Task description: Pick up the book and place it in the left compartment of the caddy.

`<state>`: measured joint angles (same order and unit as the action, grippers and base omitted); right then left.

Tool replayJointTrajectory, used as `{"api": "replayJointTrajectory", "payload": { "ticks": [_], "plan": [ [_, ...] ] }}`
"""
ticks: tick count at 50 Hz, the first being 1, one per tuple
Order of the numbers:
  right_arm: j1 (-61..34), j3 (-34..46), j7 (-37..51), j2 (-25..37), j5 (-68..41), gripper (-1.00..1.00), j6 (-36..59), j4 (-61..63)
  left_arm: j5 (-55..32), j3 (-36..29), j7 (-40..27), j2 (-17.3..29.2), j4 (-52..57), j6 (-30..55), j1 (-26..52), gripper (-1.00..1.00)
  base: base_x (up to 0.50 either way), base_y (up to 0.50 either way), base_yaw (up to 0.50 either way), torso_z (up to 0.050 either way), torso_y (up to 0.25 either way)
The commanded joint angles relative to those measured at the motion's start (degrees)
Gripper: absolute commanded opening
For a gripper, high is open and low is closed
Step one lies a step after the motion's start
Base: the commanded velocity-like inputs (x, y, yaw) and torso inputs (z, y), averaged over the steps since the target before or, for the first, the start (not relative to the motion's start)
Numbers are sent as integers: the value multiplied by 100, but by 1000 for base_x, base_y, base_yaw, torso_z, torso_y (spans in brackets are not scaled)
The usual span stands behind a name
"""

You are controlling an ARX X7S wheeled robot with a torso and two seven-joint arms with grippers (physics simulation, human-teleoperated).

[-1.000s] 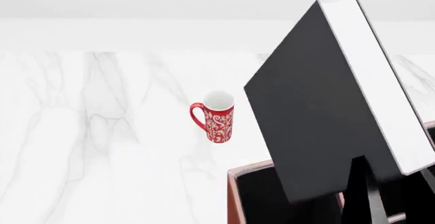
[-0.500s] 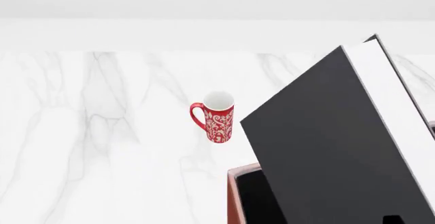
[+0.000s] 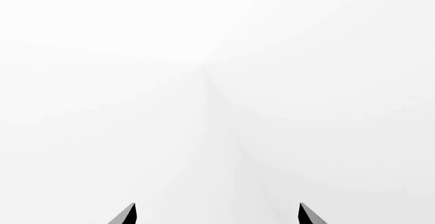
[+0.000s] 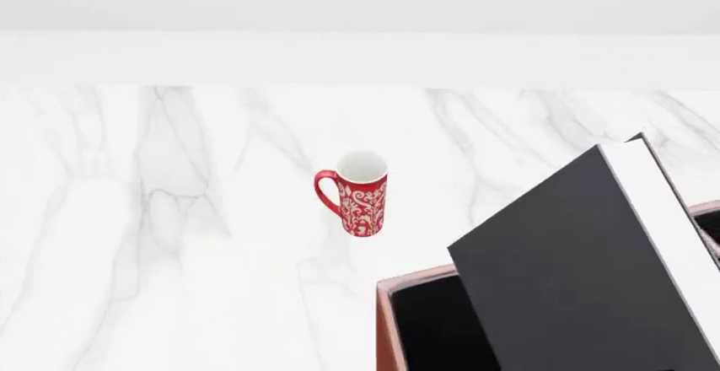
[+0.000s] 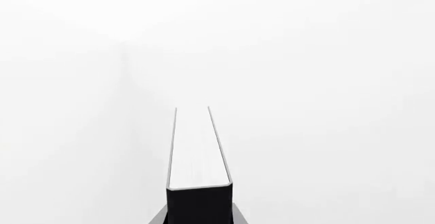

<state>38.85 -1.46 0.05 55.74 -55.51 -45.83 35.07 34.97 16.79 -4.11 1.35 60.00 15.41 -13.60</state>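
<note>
Right gripper [image 5: 198, 219] pinches the tilted book [image 4: 585, 278] at its low end, caddy [image 4: 389, 303] directly beneath; left gripper [image 3: 216, 215] spread, idle.

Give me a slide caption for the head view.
Tilted black book held over the reddish-brown caddy, red patterned mug standing apart on the marble table.

book [image 4: 574, 278] hides most of caddy [image 4: 389, 320]; both cut by frame edge
</note>
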Motion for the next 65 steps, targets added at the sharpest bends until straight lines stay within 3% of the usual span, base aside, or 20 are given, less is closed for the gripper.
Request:
{"api": "replayJointTrajectory", "payload": {
  "ticks": [1,32,40,65],
  "plan": [
    [-466,311,-414,-330,258,-100,-90,-979,-21,45,331,-134,0,-159,178,100,0,0,0,0,0],
    [-1073,682,-731,-617,-78,-100,375,-1964,110,-39,409,-134,0,-58,283,100,0,0,0,0,1],
    [-1231,738,-307,-607,350,-100,748,-2116,135,-66,416,-134,0,-38,296,100,0,0,0,0,1],
    [-1462,977,-97,-559,679,-100,1300,-2188,222,-144,442,-134,0,14,342,100,0,0,0,0,1]
  ]
}}
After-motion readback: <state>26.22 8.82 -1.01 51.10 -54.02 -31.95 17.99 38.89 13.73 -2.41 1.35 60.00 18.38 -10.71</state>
